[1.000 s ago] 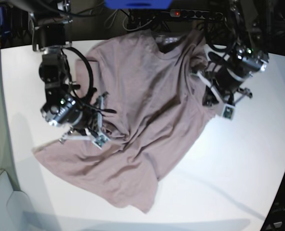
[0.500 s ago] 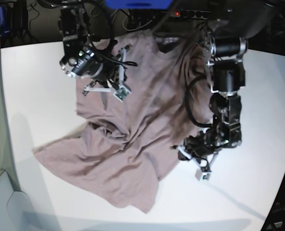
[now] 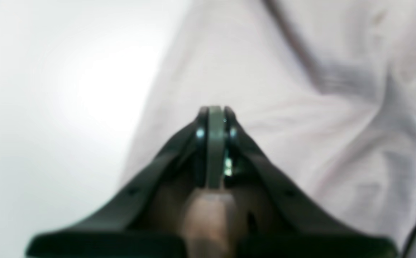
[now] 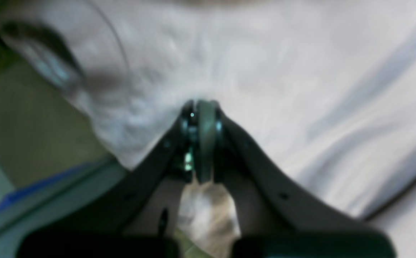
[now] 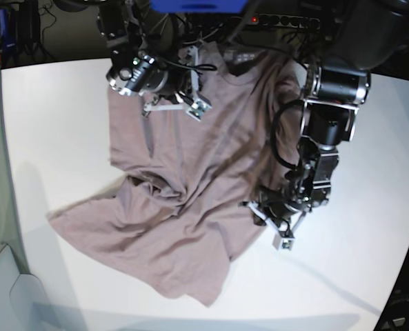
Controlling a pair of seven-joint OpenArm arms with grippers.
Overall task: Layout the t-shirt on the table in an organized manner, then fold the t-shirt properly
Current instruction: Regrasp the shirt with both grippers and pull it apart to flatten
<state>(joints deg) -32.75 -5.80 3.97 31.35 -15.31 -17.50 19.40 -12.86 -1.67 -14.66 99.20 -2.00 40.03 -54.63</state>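
Draping limp over table (image 5: 52, 124), soft t-shirt (image 5: 190, 179); both grippers (image 3: 213, 111) (image 4: 200, 105) pressed together; best pinched at shoulder seams.

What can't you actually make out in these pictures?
- Both wrist views are blurred, so the t-shirt fabric detail is lost.
- Base view: the shirt's collar is partly hidden by dark cables.

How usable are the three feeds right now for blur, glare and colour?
Left wrist: blurred, table blown out white, t-shirt washed pale. Right wrist: soft, shirt also bleached. Base: sharpest, true mauve, curved fisheye edges, soft arm shadows on the table.
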